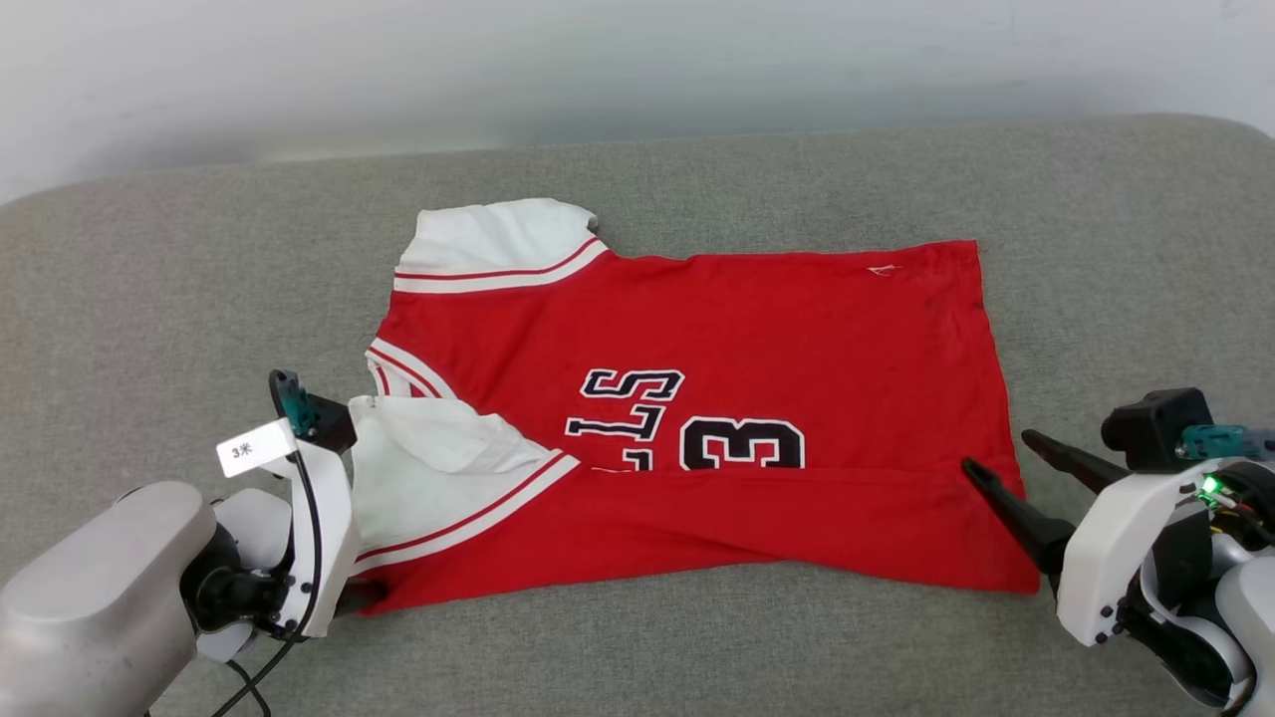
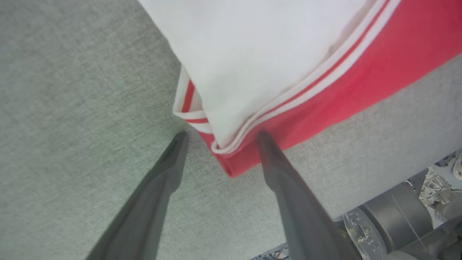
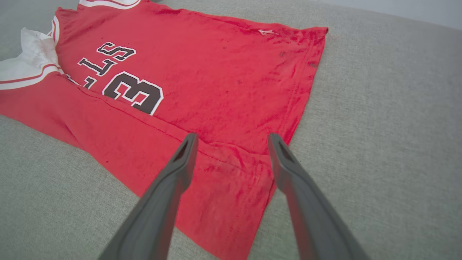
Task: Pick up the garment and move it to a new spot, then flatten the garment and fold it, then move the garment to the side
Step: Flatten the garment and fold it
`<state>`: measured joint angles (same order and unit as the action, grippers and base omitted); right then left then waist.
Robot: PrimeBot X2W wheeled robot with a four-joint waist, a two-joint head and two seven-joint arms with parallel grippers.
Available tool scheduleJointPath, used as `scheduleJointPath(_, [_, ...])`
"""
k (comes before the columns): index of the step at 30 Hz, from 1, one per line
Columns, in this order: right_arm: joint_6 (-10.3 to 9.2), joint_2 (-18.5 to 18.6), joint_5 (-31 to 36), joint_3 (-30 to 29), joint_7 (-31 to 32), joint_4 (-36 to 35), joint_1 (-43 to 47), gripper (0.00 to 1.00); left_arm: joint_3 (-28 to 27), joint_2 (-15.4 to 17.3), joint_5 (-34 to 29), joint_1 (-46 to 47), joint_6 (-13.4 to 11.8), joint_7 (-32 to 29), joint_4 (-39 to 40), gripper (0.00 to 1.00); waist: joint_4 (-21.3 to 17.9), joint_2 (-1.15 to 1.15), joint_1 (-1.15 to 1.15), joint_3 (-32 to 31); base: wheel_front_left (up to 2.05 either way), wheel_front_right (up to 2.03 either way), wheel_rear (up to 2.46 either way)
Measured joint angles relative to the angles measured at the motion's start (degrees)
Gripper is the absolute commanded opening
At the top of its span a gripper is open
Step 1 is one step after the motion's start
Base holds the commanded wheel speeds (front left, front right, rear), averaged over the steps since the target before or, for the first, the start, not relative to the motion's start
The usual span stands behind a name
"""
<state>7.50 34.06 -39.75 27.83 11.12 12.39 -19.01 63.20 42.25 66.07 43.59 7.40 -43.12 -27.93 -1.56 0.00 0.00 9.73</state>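
The garment [image 1: 757, 339] lies spread in the middle of the head view on a grey fabric surface [image 1: 637, 647]. Its long axis runs left to right across the frame, with the collar and white sleeves at the left and the hem at the right. Its lower edge is folded up over the front in a red band that covers the bottom of the printing. The lower sleeve [image 1: 438, 468] is turned in on top of that band. The left end effector [image 2: 220, 135] is spread open at the lower left corner of the garment. In the left wrist view the folded corner, red-and-white trim and all, pokes into the gap between the two fingers, and one fingertip is right against the red edge. The right end effector [image 1: 996, 450] is also spread open at the lower right of the head view. Its tips point up and left over the hem corner, clear of the cloth. The left arm looks the nearer of the two to a grip. Any coming pinch probably turns on each set of fingers closing on its own near corner along that long axis. Readable writing is black, white-outlined lettering [image 1: 633, 403] showing "LS" and a "3", with part of another letter beside the "LS". A white tag [image 1: 254, 448] on the left wrist reads "3米".
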Motion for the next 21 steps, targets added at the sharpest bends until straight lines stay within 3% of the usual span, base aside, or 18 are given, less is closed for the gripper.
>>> scheduleJointPath(3, [0.0, -0.1, 0.0, 0.5, 0.0, 0.4, -0.4, 1.0, 1.0, -0.1, 0.4, -0.3, 0.0, 0.4, -0.6, 1.0, -0.5, 0.0, -0.01, 0.4, 0.0, 0.0, 0.0])
scheduleJointPath(4, [0.0, -0.1, 0.0, 0.5, 0.0, 0.5, -0.5, 1.0, 1.2, -0.2, 0.8, -0.4, 0.0, 0.5, -0.6, 0.76, -0.6, 0.0, 0.0, 0.4, 0.0, 0.0, 0.0])
scheduleJointPath(5, [0.0, -0.1, 0.0, 0.5, 0.0, 0.6, -0.8, 1.0, 1.4, -0.1, 0.9, -0.5, 0.0, 0.9, -0.6, 0.24, -0.6, 0.0, 0.0, 0.4, 0.0, 0.0, 0.0])
scheduleJointPath(6, [0.0, 0.1, 0.0, 0.5, 0.0, 0.6, -1.0, 1.0, 1.7, -0.1, 0.9, -0.5, 0.0, 1.4, -0.5, 0.0, -0.6, 0.0, -0.01, 0.4, 0.0, 0.0, 0.0])
scheduleJointPath(11, [0.01, 2.2, -0.4, 1.2, 2.4, -0.5, -3.4, 1.0, 3.5, -0.1, 0.6, -0.3, -0.1, 4.1, 1.2, 0.0, -0.3, 0.0, 0.0, -0.4, 0.0, 0.0, 0.0])
scheduleJointPath(14, [0.0, 5.4, -1.3, 2.3, 6.9, -2.3, -5.7, 1.0, 5.2, 0.0, -0.2, 0.3, -0.1, 5.4, 3.2, 0.0, 0.1, 0.0, -0.01, -1.3, 0.0, 0.0, 0.0])
scheduleJointPath(21, [0.0, 11.2, -8.4, 6.0, 26.5, -5.4, -9.5, 1.0, 7.0, 1.7, -0.5, 2.1, 0.0, 7.7, 6.7, 0.0, 1.2, 0.0, -0.01, -2.6, 0.0, 0.0, 0.0])
